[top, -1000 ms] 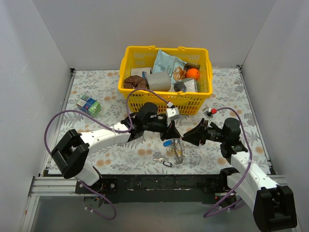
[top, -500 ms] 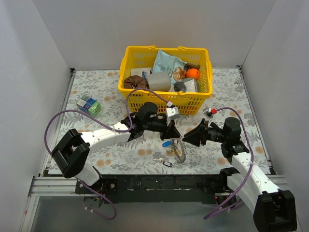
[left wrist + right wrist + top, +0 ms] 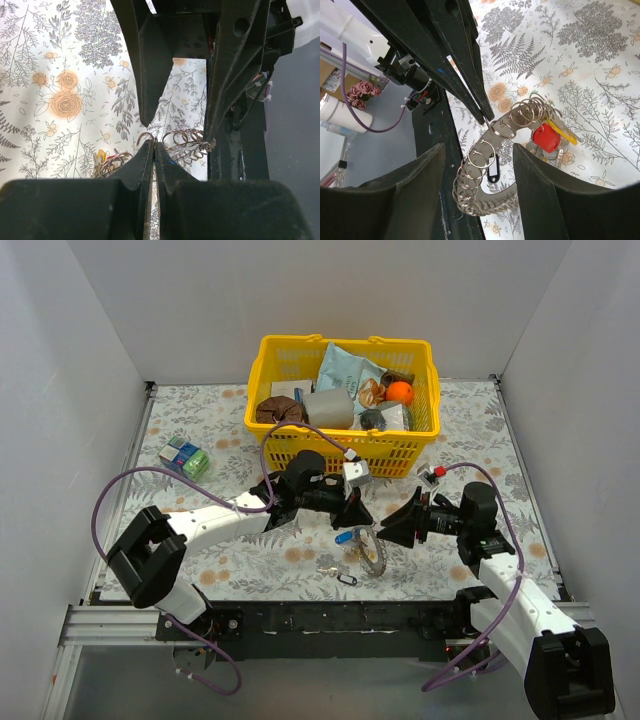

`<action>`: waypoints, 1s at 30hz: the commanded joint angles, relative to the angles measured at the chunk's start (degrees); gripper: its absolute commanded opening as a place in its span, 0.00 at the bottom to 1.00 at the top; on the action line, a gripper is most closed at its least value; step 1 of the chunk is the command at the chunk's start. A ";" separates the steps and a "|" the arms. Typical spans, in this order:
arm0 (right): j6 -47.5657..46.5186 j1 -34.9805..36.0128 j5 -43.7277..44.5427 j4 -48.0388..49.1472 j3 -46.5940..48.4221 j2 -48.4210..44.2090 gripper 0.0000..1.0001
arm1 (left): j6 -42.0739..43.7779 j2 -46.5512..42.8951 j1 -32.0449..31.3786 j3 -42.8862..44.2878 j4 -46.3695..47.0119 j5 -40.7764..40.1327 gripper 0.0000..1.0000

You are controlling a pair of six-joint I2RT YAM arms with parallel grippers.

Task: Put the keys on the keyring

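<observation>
The keyring (image 3: pixel 492 200) is a flat silvery arc fringed with several small split rings; it also shows in the top view (image 3: pixel 372 552) and the left wrist view (image 3: pixel 189 140). My left gripper (image 3: pixel 153 145) is shut, pinching one small split ring on the keyring's rim; its black tips show in the right wrist view (image 3: pixel 485 112). A red-headed key (image 3: pixel 545 138) and a yellow one (image 3: pixel 563 133) hang at the keyring's far end. A blue key (image 3: pixel 346 536) lies by the left fingertips. My right gripper (image 3: pixel 477 150) is open and empty, its jaws either side of the keyring.
A black tag (image 3: pixel 492 170) lies under the keyring, near a small loose bunch of rings (image 3: pixel 329 565). A yellow basket (image 3: pixel 420 430) full of items stands behind. Small blocks (image 3: pixel 186 458) sit at the left. The table's front edge (image 3: pixel 330 605) is close.
My right wrist has shifted slightly to the left. The left gripper keeps its pinch on the ring in nearly the same place.
</observation>
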 commanded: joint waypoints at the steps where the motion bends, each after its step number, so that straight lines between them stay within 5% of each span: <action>1: 2.96 -0.17 -2.58 7.38 -0.62 0.63 0.66 | -0.21 0.45 0.30 2.01 -0.21 2.39 0.00; 17: 7.97 0.18 -3.37 17.15 -2.65 3.80 0.64 | -1.27 0.89 0.30 3.94 -1.26 4.59 0.00; 30: 0.68 0.18 2.78 2.05 0.17 -1.47 0.67 | -0.04 -1.22 0.30 3.77 -3.46 2.22 0.00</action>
